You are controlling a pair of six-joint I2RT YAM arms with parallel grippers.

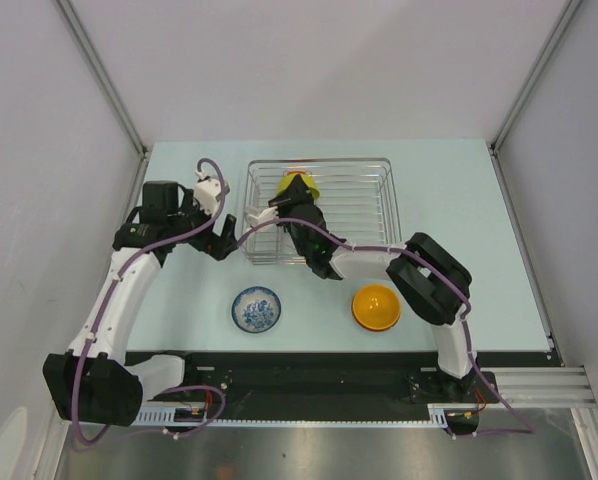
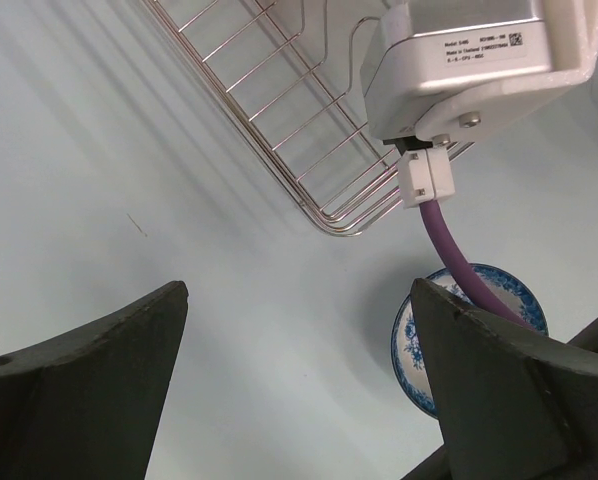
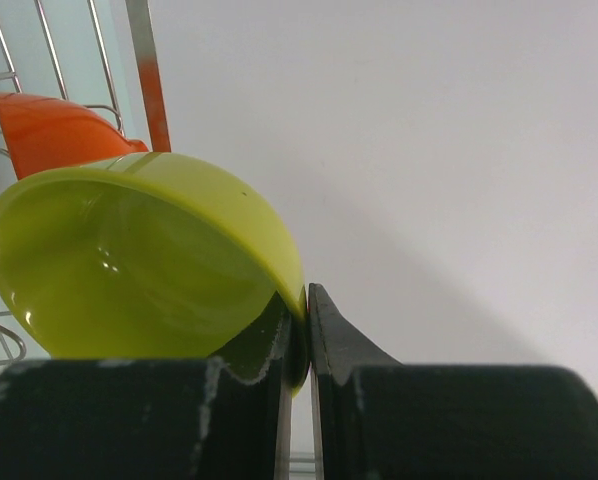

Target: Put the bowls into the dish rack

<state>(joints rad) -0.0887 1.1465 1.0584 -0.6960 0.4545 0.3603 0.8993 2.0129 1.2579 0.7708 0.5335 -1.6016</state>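
The silver wire dish rack [image 1: 364,175] stands at the back middle of the table. My right gripper [image 1: 295,193] is shut on the rim of a yellow-green bowl [image 3: 139,260] and holds it over the rack's back left part [image 1: 307,187]. An orange-red bowl [image 3: 59,130] stands in the rack just behind it. A blue-and-white patterned bowl [image 1: 256,308] and an orange bowl [image 1: 375,306] lie on the table in front of the rack. My left gripper [image 1: 219,243] is open and empty beside the rack's left front corner [image 2: 349,222]; the patterned bowl [image 2: 419,335] shows behind its right finger.
The right arm's forearm [image 1: 354,258] reaches across the rack's front rail. A purple cable [image 2: 459,260] hangs in the left wrist view. Grey walls close in the table on the left, the back and the right.
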